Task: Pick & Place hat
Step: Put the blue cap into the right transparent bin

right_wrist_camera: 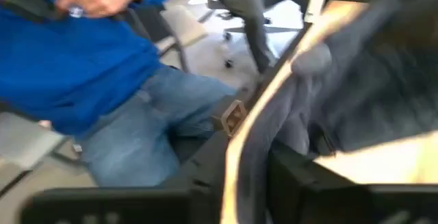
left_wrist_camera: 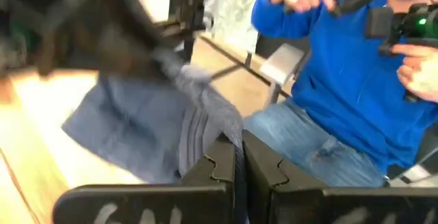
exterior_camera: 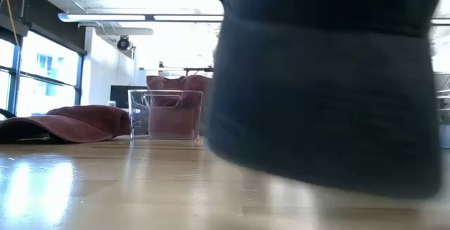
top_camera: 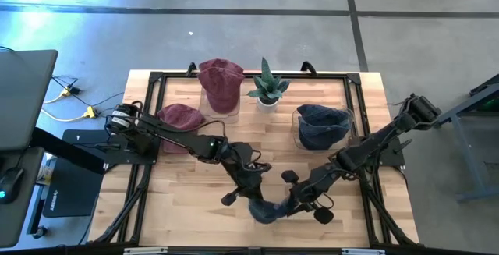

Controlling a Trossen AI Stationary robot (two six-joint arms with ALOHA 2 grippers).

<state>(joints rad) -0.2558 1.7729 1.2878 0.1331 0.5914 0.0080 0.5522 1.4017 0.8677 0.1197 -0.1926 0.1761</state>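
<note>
I have the left hand [top_camera: 251, 195] clamped on the blue hat [top_camera: 265, 210] at the bench's [top_camera: 179, 200] near edge; right hand [top_camera: 306, 202] beside it, grip unclear.

A dark blue-grey fabric hat [top_camera: 265, 210] hangs crumpled between the two grippers at the table's near edge, its cloth pinched in the closed fingers of the left gripper [left_wrist_camera: 238, 172] and draped beside the right gripper [top_camera: 300, 202].

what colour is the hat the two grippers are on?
Dark blue-grey hat, at the table's front edge; clearest in the high view.
</note>
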